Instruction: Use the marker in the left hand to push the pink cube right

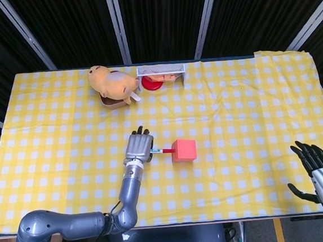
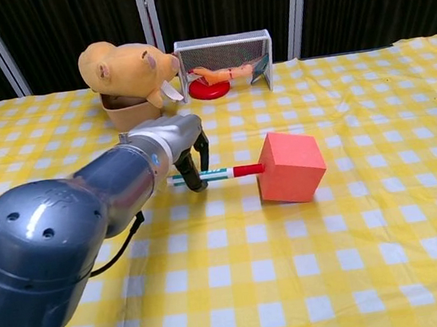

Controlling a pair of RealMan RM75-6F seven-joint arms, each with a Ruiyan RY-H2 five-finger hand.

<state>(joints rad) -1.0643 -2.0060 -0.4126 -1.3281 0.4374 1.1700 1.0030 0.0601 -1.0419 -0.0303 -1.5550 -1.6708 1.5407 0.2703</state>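
Left hand (image 1: 139, 147) grips the marker (image 2: 216, 174), fingers curled around the barrel, marker lying level and pointing right. Its red cap end touches the left face of the pink cube (image 2: 290, 167). Cube sits near the middle of the yellow checked tablecloth (image 1: 245, 102), turned slightly so one corner faces the chest camera. In the head view the cube (image 1: 184, 151) is just right of the left hand, marker (image 1: 163, 151) bridging the two.

Right hand (image 1: 319, 172) at the near right table edge, head view only, fingers spread apart, holding nothing, well apart from the cube.

At the far side: a tan plush toy (image 2: 122, 71) resting on a small brown box (image 2: 129, 111), and just right of it a wire mesh rack (image 2: 223, 47) with a red round dish (image 2: 210, 90) under it. A flesh-coloured toy lies inside the rack.
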